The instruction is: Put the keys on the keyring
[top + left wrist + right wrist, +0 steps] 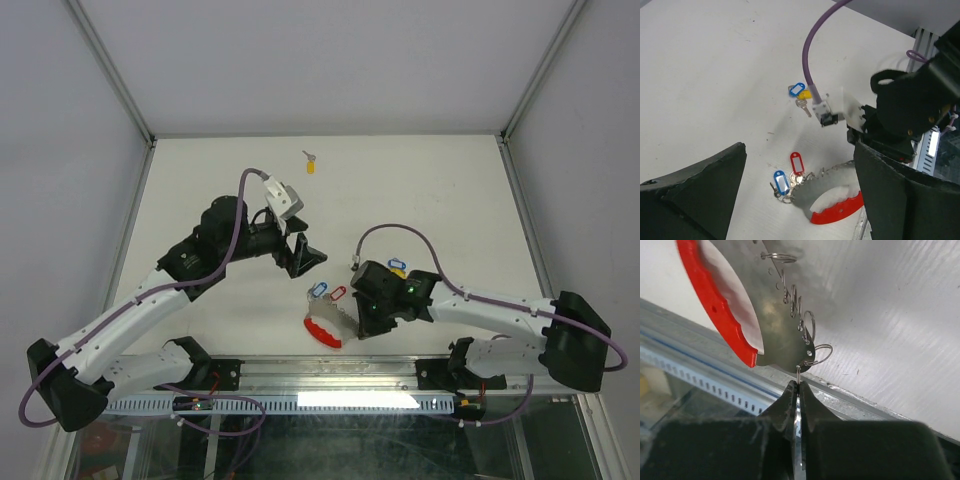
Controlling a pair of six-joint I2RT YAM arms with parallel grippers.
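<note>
The white counter is closed in at 9, 12 and 3 o'clock, and a metal rail runs along its 6 o'clock edge. Its far half and 3 o'clock side are open room.

The left arm reaches in from 7 o'clock. Its left pincer hangs over mid-counter with fingers spread wide and nothing between them. The right arm comes in from 4 o'clock. Its right pincer is pressed together on one thin wire ring at the end of the keyring, a curved red plastic strip backing a silver plate hung with wire rings.

The keyring sits at 6 o'clock, close to the rail with little margin. I cannot tell whether it lies flat.

At its 11 o'clock lie a blue-tagged key and a red-tagged key; whether they are joined to it is unclear. A blue-and-yellow tagged pair lies at 12 o'clock of the right wrist. A yellow-tagged key lies alone near the 12 o'clock edge.

From above, the right fingertips show at the wrist's lower left. In the left wrist view a finger cuts off the strip's end.
</note>
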